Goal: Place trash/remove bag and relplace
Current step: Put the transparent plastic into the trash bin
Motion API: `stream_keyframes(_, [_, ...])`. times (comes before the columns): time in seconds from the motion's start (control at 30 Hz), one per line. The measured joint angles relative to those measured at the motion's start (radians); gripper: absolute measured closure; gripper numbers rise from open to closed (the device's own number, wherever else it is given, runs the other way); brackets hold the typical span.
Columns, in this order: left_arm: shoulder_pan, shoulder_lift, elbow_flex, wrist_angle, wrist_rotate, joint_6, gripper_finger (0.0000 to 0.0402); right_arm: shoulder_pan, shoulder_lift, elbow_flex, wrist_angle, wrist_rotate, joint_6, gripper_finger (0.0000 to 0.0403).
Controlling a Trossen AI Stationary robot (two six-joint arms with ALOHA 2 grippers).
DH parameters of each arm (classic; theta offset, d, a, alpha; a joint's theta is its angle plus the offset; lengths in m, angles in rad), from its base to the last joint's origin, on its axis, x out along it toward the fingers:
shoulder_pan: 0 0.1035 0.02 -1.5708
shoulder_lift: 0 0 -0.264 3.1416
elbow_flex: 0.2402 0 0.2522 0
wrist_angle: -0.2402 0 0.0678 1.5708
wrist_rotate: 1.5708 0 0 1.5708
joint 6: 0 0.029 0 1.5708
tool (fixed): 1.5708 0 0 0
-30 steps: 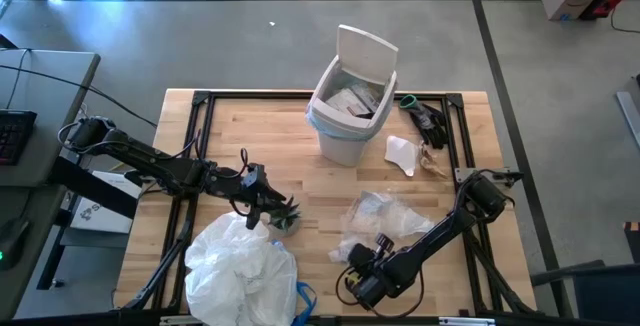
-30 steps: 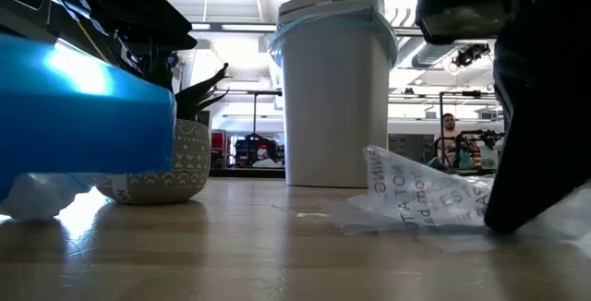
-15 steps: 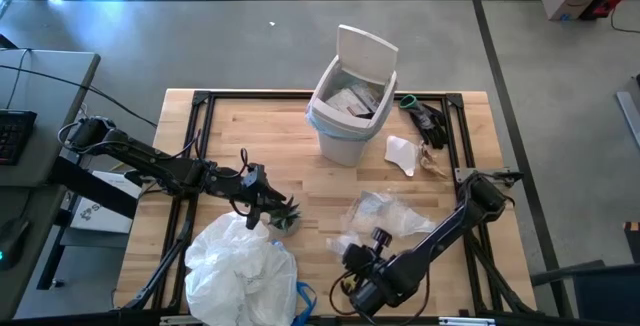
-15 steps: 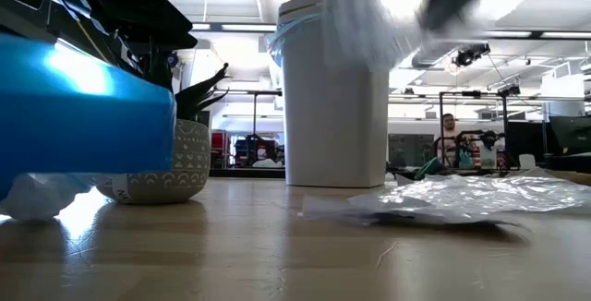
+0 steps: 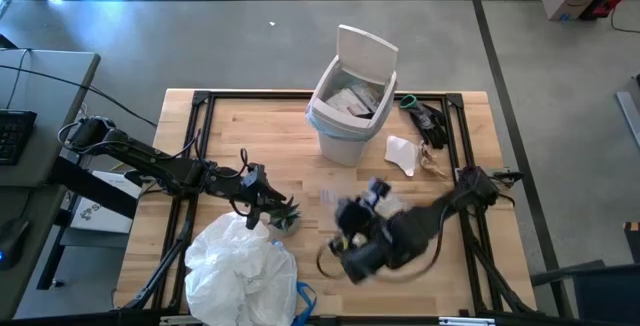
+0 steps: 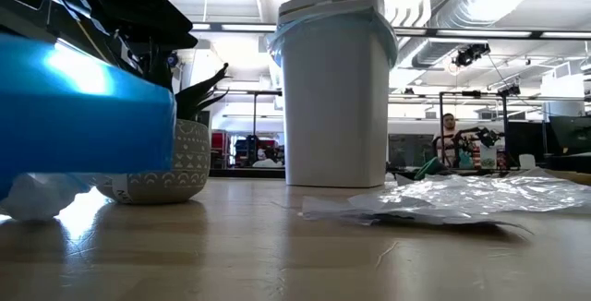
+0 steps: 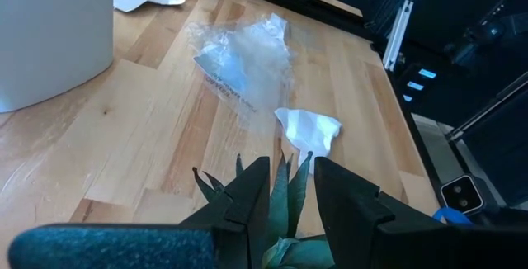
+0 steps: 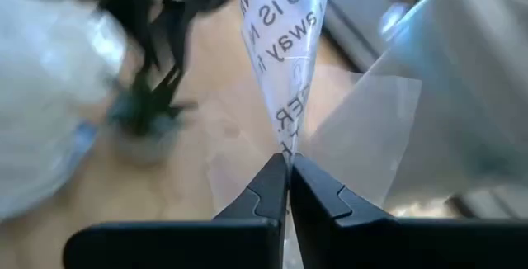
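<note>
My right gripper is high above the table's middle, shut on a clear plastic wrapper with black print. A second clear wrapper lies flat on the wood, with a white scrap near it. The white bin stands at the far middle with its lid tipped open, trash inside it and the light-blue bag folded over its rim. My left gripper is at the small green potted plant, part open around its leaves. My right gripper does not show in the low view. My left gripper is part open at the plant's spiky leaves, slanting down from the table's left. The pot stands upright on the table. My right gripper pinches a narrow gathered part of the wrapper between its fingertips. The wrapper is lifted clear and fans out beyond them.
A full white bag lies at the near left edge. A white paper scrap, brown paper and a dark object lie right of the bin. Bare wood lies between the plant and the bin.
My right gripper has risen fast from the near edge and gone toward the bin, turning as it went. The printed wrapper, which stood with its lower end on the table, is now lifted clear. The other wrapper has stayed flat on the table.
</note>
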Motion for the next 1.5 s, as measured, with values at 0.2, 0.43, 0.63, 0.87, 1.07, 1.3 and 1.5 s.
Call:
stream_keyframes(0.2, [-0.001,0.002,0.0,-0.001,0.001,-0.001,0.0321,-0.154,-0.104,-0.036,0.017,0.064,-0.167,0.0403])
stream_keyframes(0.43, [-0.001,0.003,0.0,-0.003,0.002,-0.001,0.0321,-0.374,-0.191,-0.033,0.02,0.102,-0.258,0.0403])
stream_keyframes(0.63, [-0.001,0.003,0.0,-0.004,0.002,0.007,0.0321,-0.566,-0.213,-0.033,0.052,-0.088,-0.302,0.0403])
stream_keyframes(0.87, [-0.001,0.003,0.0,-0.004,0.002,0.007,0.0321,-0.705,-0.209,-0.042,0.076,-0.296,-0.304,0.0403])
stream_keyframes(1.07, [-0.001,0.003,0.0,-0.004,0.002,0.007,0.0321,-0.766,-0.209,-0.092,0.096,-0.457,-0.304,0.0403])
stream_keyframes(1.3, [-0.001,0.003,0.0,-0.005,0.002,0.006,0.0321,-0.771,-0.207,-0.168,0.115,-0.464,-0.298,0.0392])
stream_keyframes(1.5, [-0.001,0.003,0.0,-0.005,0.002,0.006,0.0321,-0.767,-0.207,-0.171,0.127,-0.436,-0.295,0.0333])
